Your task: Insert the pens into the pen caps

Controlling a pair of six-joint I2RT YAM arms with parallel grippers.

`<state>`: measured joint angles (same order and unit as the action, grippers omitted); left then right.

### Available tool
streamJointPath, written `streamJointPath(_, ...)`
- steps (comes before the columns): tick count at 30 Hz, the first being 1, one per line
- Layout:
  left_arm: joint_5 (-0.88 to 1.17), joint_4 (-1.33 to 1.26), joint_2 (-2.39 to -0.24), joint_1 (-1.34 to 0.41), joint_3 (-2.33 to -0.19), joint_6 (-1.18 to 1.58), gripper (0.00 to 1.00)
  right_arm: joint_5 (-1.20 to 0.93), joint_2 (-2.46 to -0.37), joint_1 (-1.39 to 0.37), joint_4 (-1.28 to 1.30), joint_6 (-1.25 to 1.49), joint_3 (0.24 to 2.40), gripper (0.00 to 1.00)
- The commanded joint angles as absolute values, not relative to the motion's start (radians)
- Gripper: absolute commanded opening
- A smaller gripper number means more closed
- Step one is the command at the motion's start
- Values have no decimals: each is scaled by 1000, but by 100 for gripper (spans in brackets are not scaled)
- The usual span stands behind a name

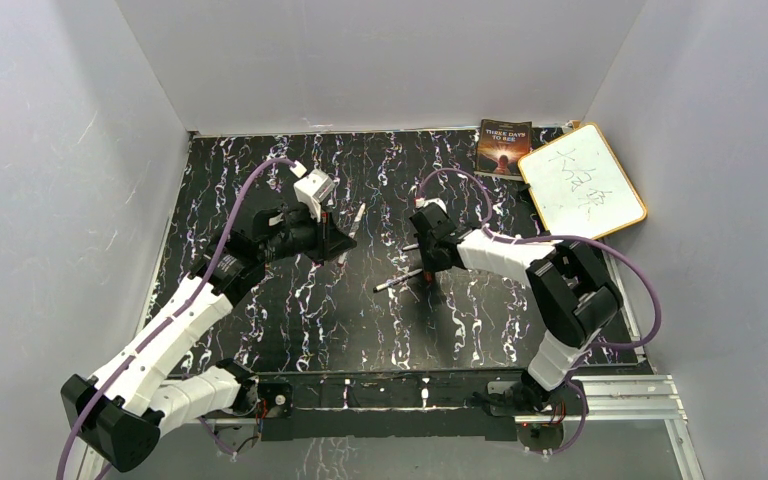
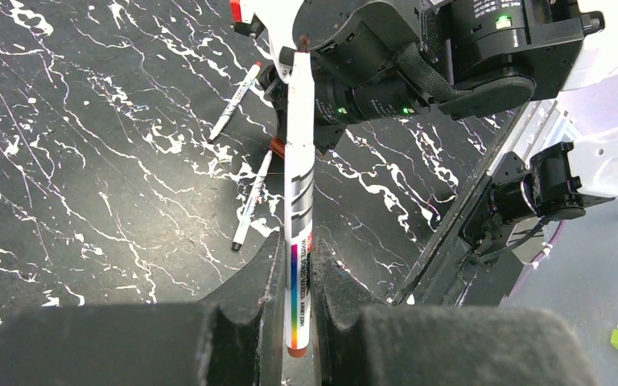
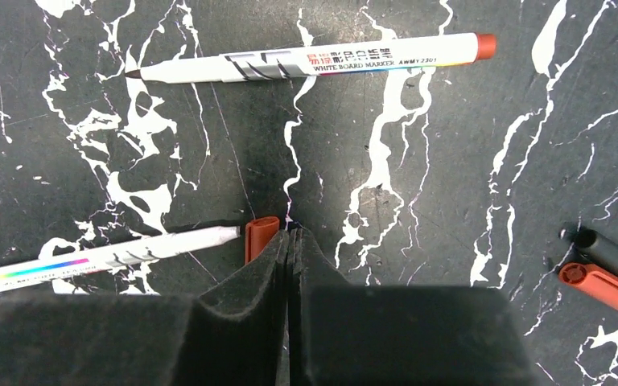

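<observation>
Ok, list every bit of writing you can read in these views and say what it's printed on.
"WHITE BOARD MARKER AWMY2301": on the slim white red-ended pen lying flat; the Chinese characters before it are unclear.
"THREE DAYS TO SEE": on the dark paperback book.
Unreadable: black scribbles on the orange-framed whiteboard; tiny print on the rainbow-striped white pen in the left gripper.

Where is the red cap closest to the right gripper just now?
In the right wrist view the red cap lies on the table beside the shut right gripper, between its tips and the tip of a pen lying there.
</observation>
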<state>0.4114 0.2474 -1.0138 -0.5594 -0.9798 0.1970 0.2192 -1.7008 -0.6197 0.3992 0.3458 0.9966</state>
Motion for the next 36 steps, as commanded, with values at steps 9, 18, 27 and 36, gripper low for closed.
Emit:
streamJointPath(9, 422, 224, -984, -558, -972, 226, 0, 217, -1594, -625, 430, 341, 1038, 38)
streamJointPath(18, 432, 218, -991, -558, -985, 237, 0, 187, -1613, -639, 400, 342, 1001, 39)
streamJointPath(27, 412, 246, -976, -558, -992, 233, 0, 194, -1657, -644, 389, 336, 1004, 38)
streamJointPath(36, 424, 226, -989, -558, -978, 244, 0, 189, -1634, -644, 366, 335, 949, 38)
